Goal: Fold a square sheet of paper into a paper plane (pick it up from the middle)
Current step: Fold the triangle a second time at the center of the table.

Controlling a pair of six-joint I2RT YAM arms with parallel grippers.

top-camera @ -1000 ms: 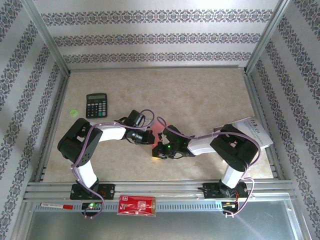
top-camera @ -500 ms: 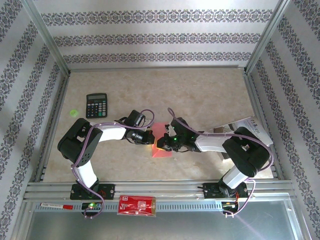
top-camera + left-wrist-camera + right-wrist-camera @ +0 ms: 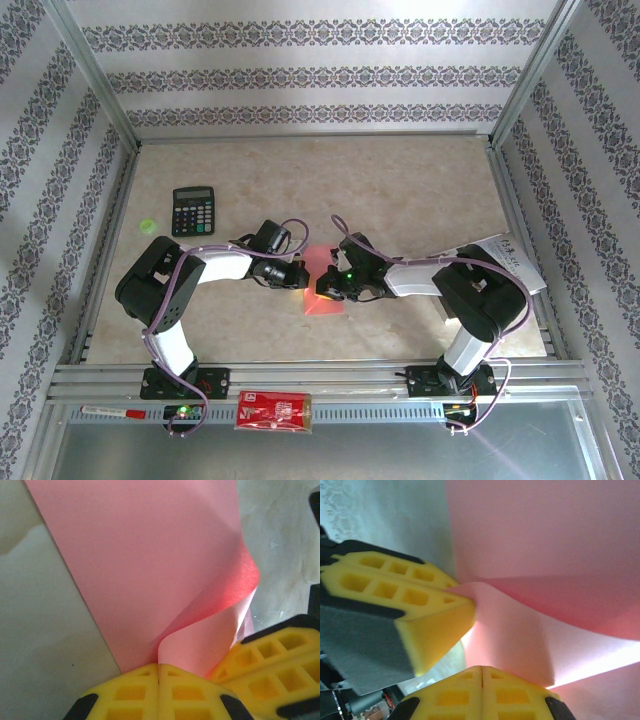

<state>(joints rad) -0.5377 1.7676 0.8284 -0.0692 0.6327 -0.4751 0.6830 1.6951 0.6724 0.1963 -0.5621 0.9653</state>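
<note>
Found mid-counter [image 3: 400, 190], toward the near side: the sheet [image 3: 322, 303], pink, wedged between the two hands. Approached from its left by the left hand [image 3: 300, 276] and from its right by the right hand [image 3: 326, 287], with the fingertips almost meeting over the paper, so neither arm nearer than the other. Pinched firmly by the left hand, pads pressed flat together on a hump of paper that curls up out of their seam, the rest running away flat on the counter. Closed as well on the right, pads tight together and touching the same raised fold just beside the left pads; not possible to tell whether any paper sits between them. Judging by the overhead view, laid with the visible strip running near-to-far, across the line joining the hands, with the lifted fold rising between the two pinch points. Probably a matter, next, of carrying that fold over and pressing it down, which depends on keeping the hump between the pads rather than letting it slip to one side. Hidden from above: the middle of the sheet, under both wrists. Cut off in both wrist views: its far parts. Hard to make out how many creases exist, and no dart shape to be seen.
</note>
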